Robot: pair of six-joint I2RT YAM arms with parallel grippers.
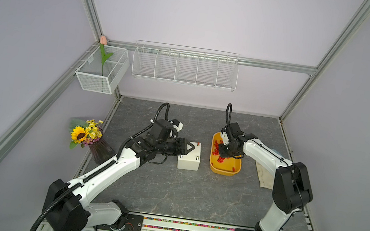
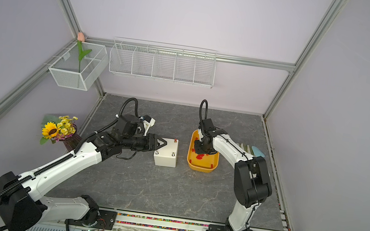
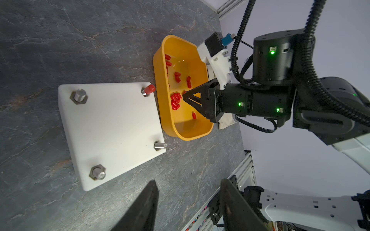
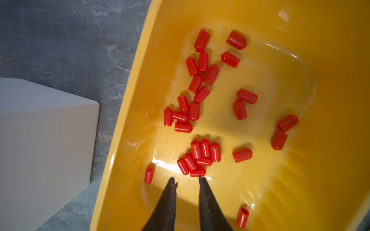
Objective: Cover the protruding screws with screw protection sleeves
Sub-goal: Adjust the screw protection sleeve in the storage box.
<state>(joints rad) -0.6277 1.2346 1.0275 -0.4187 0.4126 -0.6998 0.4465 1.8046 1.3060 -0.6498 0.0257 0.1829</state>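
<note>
Parted narrowly, empty, at right gripper (image 4: 186, 179) among some twenty-seven loose screw protection sleeves (image 4: 205, 148) in yellow tray (image 4: 132, 120); spread, empty, at left gripper (image 3: 188, 181) by white box (image 3: 112, 128); four protruding screws (image 3: 80, 95) there, one capped red

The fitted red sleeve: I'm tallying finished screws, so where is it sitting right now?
In both top views the fitted red sleeve stands upright on the far right corner of the white box, the corner nearest the yellow tray.
</note>
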